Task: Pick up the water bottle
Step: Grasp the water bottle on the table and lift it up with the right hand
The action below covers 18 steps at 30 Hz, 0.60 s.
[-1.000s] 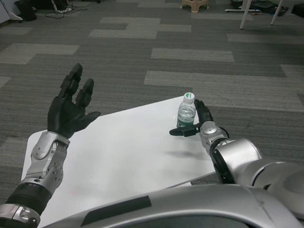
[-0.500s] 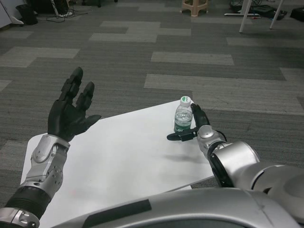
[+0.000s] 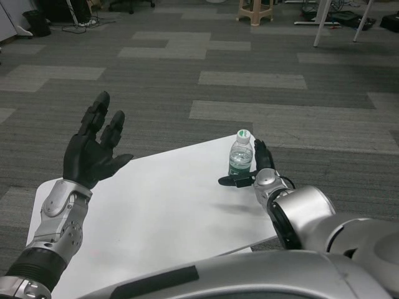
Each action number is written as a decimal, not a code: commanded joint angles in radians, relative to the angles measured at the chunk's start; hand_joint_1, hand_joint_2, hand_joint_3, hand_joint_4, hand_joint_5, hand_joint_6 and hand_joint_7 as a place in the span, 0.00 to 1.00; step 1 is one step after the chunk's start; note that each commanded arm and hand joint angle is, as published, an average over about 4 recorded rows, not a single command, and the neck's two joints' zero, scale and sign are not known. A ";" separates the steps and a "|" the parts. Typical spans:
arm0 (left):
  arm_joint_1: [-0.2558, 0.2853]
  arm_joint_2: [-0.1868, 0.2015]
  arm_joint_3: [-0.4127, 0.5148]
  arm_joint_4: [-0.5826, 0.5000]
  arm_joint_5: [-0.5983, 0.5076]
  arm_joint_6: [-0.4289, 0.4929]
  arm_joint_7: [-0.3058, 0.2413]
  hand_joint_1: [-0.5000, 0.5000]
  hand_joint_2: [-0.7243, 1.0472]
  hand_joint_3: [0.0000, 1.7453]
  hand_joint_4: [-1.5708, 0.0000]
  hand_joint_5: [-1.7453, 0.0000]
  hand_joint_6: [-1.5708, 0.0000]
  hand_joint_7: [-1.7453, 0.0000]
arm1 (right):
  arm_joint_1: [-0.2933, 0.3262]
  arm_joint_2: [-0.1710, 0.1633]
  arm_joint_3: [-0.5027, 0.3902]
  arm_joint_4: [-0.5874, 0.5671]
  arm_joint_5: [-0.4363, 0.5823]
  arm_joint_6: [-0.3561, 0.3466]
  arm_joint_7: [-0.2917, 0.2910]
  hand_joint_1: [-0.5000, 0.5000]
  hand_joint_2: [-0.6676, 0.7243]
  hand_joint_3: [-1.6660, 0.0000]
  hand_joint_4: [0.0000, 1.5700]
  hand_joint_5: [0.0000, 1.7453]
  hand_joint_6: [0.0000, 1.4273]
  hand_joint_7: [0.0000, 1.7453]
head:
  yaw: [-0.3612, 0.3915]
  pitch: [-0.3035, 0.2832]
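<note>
Head view: on the left, the left hand (image 3: 93,149) is raised above the near-left part of the white bench (image 3: 162,205), palm turned inward and fingers spread apart, holding nothing; it looks parked there simply to keep clear of the work on the other side. Further right, the water bottle (image 3: 241,156) stands upright near the far right edge of the bench, clear plastic with a green label and a white cap. Just to its right, the right hand (image 3: 254,171) reaches in from the silver forearm, with a thumb stretched along the bench in front of the bottle's base and the other fingers rising behind and beside it, so the hand cups the bottle from the right. Whether the fingers actually press the plastic cannot be told from here; the hand reads as apart and bracketing the bottle rather than clamped, which suits a sideways grasp about to close. Against the frame a second ago, the whole picture has shifted slightly, so the camera has moved; the bottle stands as it did, the right hand sits a little closer around it, and the left hand is unchanged.
</note>
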 commanded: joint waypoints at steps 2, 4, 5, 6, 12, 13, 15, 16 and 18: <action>-0.001 0.009 -0.003 -0.012 -0.001 0.001 0.001 0.20 0.75 0.05 1.00 1.00 1.00 1.00 | -0.037 0.011 -0.017 0.013 0.003 0.008 -0.040 0.12 0.50 0.90 0.00 0.00 0.00 0.00 | 0.003 0.011; -0.001 0.009 -0.003 -0.013 -0.002 0.001 0.001 0.20 0.75 0.05 1.00 1.00 1.00 1.00 | -0.044 0.014 -0.018 0.023 0.003 0.009 -0.050 0.12 0.50 0.90 0.00 0.00 0.00 0.00 | 0.005 0.015; 0.000 0.009 -0.003 -0.013 -0.002 0.001 0.001 0.20 0.75 0.05 1.00 1.00 1.00 1.00 | -0.046 0.015 -0.017 0.026 0.002 0.009 -0.053 0.12 0.50 0.90 0.00 0.00 0.00 0.01 | 0.007 0.018; 0.000 0.009 -0.003 -0.013 -0.002 0.001 0.001 0.20 0.75 0.05 1.00 1.00 1.00 1.00 | -0.048 0.016 -0.016 0.029 0.001 0.010 -0.056 0.12 0.50 0.90 0.00 0.00 0.00 0.01 | 0.007 0.019; 0.001 0.009 -0.007 -0.013 -0.004 0.001 0.001 0.20 0.75 0.05 1.00 1.00 1.00 1.00 | -0.066 0.024 -0.010 0.036 -0.012 0.020 -0.088 0.12 0.50 0.90 0.00 0.00 0.00 0.03 | 0.009 0.041; 0.001 0.009 -0.007 -0.013 -0.005 0.001 0.001 0.20 0.75 0.05 1.00 1.00 1.00 1.00 | -0.069 0.025 -0.009 0.036 -0.016 0.023 -0.093 0.12 0.50 0.90 0.00 0.00 0.00 0.04 | 0.009 0.040; 0.001 0.009 -0.008 -0.013 -0.005 0.001 0.001 0.20 0.75 0.05 1.00 1.00 1.00 1.00 | -0.074 0.026 -0.007 0.036 -0.032 0.034 -0.098 0.12 0.51 0.90 0.00 0.00 0.00 0.03 | 0.010 0.042; 0.001 0.009 -0.008 -0.013 -0.005 0.001 0.001 0.20 0.75 0.05 1.00 1.00 1.00 1.00 | -0.075 0.026 -0.007 0.036 -0.038 0.039 -0.099 0.12 0.52 0.90 0.00 0.00 0.00 0.03 | 0.010 0.042; 0.001 0.009 -0.009 -0.013 -0.005 0.001 0.001 0.20 0.75 0.05 1.00 1.00 1.00 1.00 | -0.078 0.027 -0.006 0.036 -0.049 0.045 -0.102 0.12 0.55 0.90 0.00 0.00 0.00 0.03 | 0.011 0.043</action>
